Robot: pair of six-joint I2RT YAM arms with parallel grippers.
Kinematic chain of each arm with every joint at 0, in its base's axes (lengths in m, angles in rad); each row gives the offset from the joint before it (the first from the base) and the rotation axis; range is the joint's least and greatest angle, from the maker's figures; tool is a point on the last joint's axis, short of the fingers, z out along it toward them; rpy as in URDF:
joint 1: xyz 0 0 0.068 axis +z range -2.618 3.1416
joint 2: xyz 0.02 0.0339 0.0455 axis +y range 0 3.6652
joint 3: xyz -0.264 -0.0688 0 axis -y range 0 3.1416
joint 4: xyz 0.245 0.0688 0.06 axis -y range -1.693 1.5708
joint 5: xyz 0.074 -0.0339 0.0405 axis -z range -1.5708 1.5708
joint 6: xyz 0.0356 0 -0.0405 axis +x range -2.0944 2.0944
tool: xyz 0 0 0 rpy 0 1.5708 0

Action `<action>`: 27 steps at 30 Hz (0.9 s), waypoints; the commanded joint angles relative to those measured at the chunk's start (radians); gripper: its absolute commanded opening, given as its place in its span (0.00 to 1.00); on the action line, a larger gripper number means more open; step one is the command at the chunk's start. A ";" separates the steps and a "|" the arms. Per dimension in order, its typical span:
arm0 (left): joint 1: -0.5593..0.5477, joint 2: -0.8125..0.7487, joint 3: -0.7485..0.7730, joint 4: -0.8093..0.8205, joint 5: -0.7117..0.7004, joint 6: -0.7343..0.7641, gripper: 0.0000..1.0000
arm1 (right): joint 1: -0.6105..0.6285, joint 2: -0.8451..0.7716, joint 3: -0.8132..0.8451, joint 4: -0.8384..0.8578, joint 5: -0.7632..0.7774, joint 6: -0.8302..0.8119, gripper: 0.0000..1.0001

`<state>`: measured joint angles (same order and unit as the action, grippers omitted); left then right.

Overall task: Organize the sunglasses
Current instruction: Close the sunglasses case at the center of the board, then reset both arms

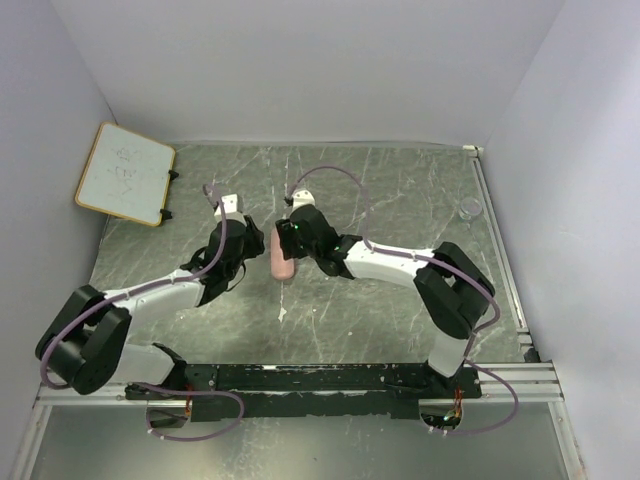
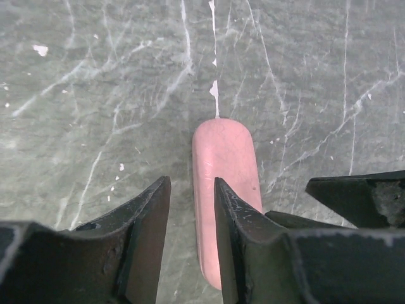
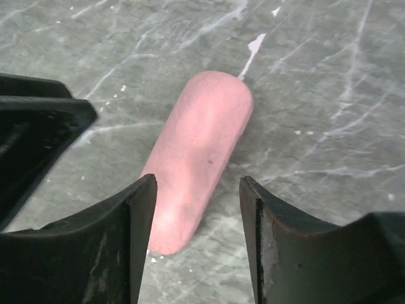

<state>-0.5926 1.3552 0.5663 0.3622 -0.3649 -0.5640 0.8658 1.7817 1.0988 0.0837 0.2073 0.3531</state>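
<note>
A closed pink oblong case (image 1: 283, 262) lies on the dark marble table (image 1: 380, 190) between my two grippers. The sunglasses are not in view in any frame. My left gripper (image 1: 250, 243) is open and low over the table at the case's left side; in the left wrist view (image 2: 192, 190) the case (image 2: 224, 158) runs partly behind the right finger. My right gripper (image 1: 290, 236) is open at the case's right side; in the right wrist view (image 3: 197, 183) the near end of the case (image 3: 199, 145) lies between the fingers, apart from both.
A small whiteboard (image 1: 125, 172) leans at the back left. A small clear round object (image 1: 469, 208) sits at the back right by a metal rail (image 1: 500, 250). White walls enclose the table. The other gripper's black body shows in each wrist view (image 2: 361, 196) (image 3: 38, 126).
</note>
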 commanded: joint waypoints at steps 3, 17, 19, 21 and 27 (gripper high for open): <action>-0.002 -0.094 -0.008 -0.084 -0.057 0.013 0.49 | -0.054 -0.072 -0.071 0.014 0.096 -0.006 0.60; -0.002 -0.142 -0.079 -0.077 -0.099 0.026 0.52 | -0.251 -0.178 -0.223 0.044 0.115 0.041 0.97; -0.002 -0.140 -0.079 -0.073 -0.099 0.029 0.53 | -0.278 -0.196 -0.232 0.037 0.115 0.048 1.00; -0.002 -0.133 -0.079 -0.069 -0.102 0.037 0.54 | -0.299 -0.214 -0.246 0.038 0.120 0.053 1.00; -0.002 -0.124 -0.099 -0.051 -0.125 0.048 0.64 | -0.326 -0.235 -0.256 -0.011 0.193 0.089 1.00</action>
<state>-0.5926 1.2308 0.4870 0.2832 -0.4507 -0.5377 0.5480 1.5646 0.8486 0.1020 0.3286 0.4088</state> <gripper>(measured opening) 0.624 0.999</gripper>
